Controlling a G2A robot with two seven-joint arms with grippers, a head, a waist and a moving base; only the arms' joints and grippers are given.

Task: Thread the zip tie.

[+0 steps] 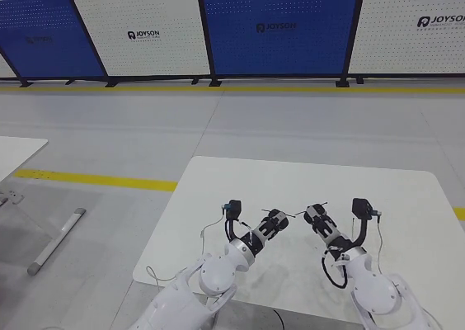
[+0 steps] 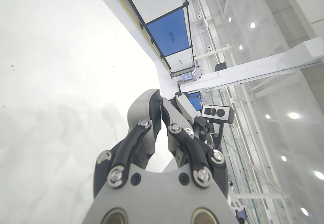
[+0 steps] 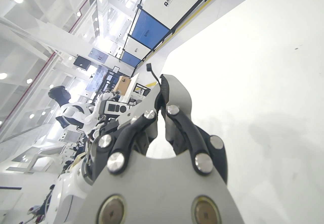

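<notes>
Here, both my grippers hover close together above the white table [image 1: 381, 190]. My right gripper [image 3: 161, 88] is pinched tight on the black zip tie [image 3: 153, 72] just below its square head, which pokes out past the fingertips. My left gripper [image 2: 160, 101] is clamped on a thin dark strip, probably the tie's tail. The tie looks featherlight, springy and slick, so I judge a firm pinch close to each end will keep tip and head from wobbling.
</notes>
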